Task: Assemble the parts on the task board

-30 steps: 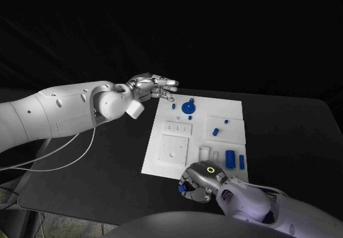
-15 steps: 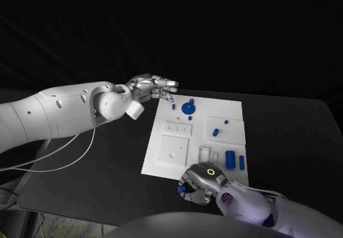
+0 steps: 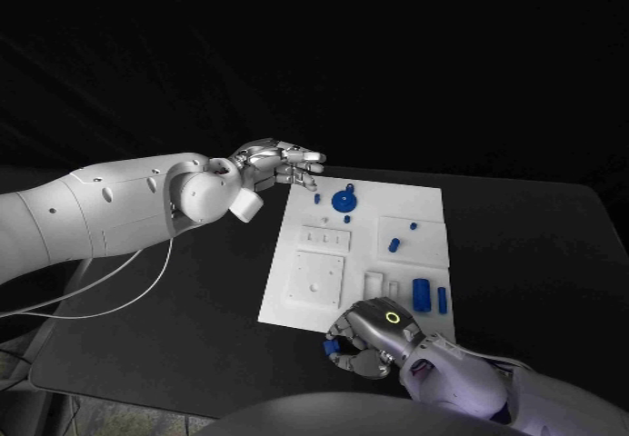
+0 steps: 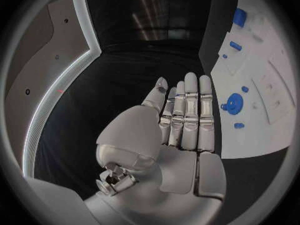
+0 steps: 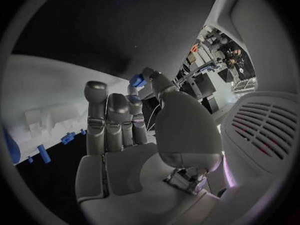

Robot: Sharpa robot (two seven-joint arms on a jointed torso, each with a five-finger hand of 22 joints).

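**Blue part pinched at the board's near edge**

My right hand (image 3: 364,341) sits just off the near edge of the board (image 3: 299,300), over the black table (image 3: 171,309). Between thumb and a fingertip I pinch a small blue part (image 5: 137,80); my other fingers (image 5: 95,115) are bent, side by side.

My left hand (image 3: 278,163) hangs at the board's far left corner, holding nothing, fingers straight and close together, thumb a little apart.

On the board lie a round blue disc (image 3: 346,198) near the far edge, a small blue piece (image 3: 394,242) mid-board, and two blue cylinders (image 3: 421,292) upright-looking near my right hand.
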